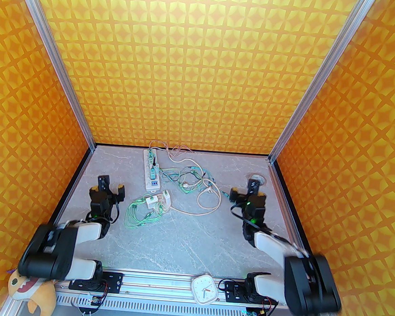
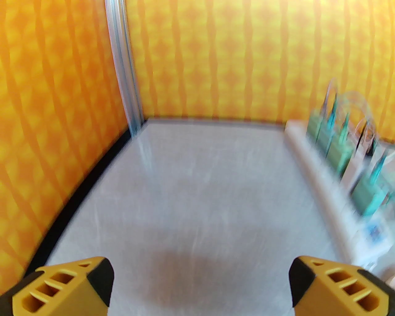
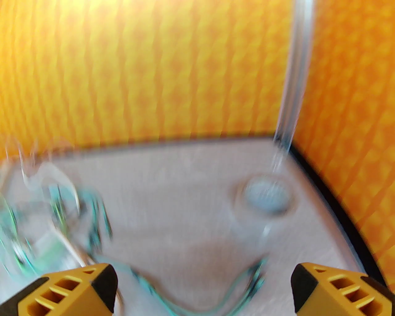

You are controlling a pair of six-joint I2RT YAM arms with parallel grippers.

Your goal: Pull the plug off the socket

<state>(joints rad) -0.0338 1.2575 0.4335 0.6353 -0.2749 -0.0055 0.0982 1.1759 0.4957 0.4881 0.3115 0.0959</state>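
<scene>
Gaping wide, empty: left jaws, right jaws; power strip markings unreadable.

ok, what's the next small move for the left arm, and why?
Probably ease the left pincer forward and to its right, toward the nearest green plug on the strip. The pincer is open and holds nothing, the plug looks seated, and the left wrist view has the strip off to the right, not between the fingers.

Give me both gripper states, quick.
Left gripper: open, holding nothing.
Right gripper: open, holding nothing.
</scene>
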